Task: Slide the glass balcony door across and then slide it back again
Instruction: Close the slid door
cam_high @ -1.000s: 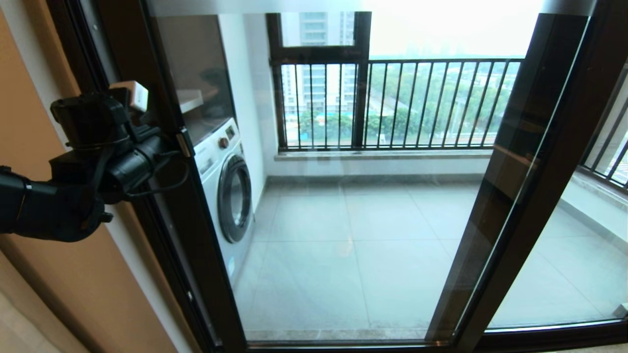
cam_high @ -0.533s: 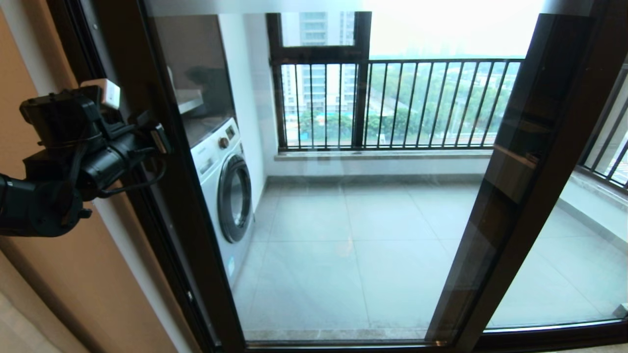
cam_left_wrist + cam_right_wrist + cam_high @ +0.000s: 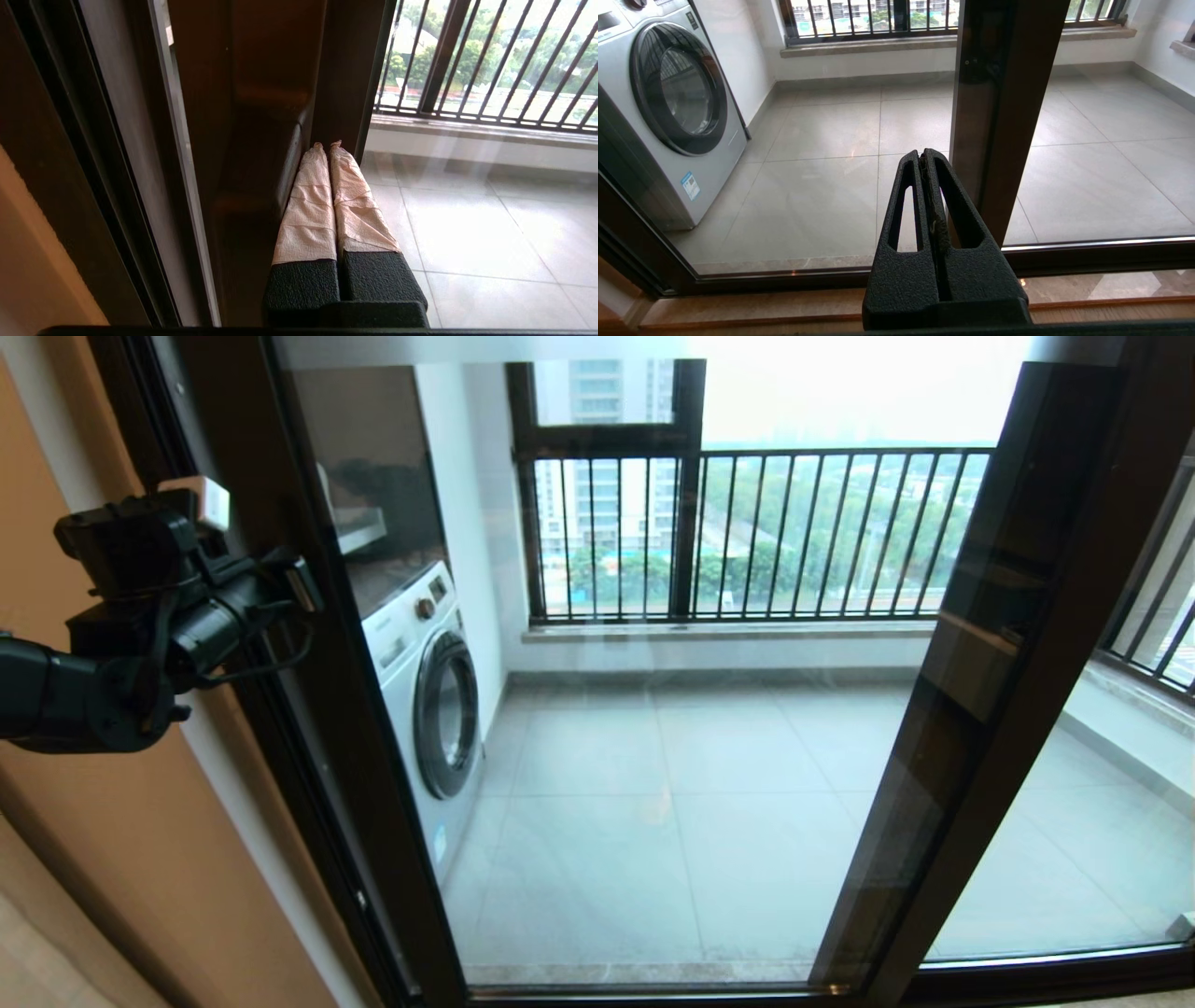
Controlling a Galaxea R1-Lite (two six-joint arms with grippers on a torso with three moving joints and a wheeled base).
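- The left gripper [image 3: 327, 145] is raised at the left, taped fingers pressed together on nothing, tips just beside the handle [image 3: 289, 163].
- The right gripper [image 3: 923, 156] is parked low, also closed and empty.
- The glass balcony door [image 3: 308, 616] sits short of the far left of its track; I judge a sliding push is due, needing sideways pressure against the handle.
- Beyond stands a washing machine [image 3: 434, 700].

white washing machine [image 3: 431, 700]; black railing [image 3: 794, 532]; grey floor tiles [image 3: 672, 821]

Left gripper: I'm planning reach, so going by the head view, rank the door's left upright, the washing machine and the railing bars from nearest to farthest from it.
From the left gripper:
1. Door's left upright, right against it.
2. Washing machine, behind the glass, on the balcony's left.
3. Railing bars, along the far edge.
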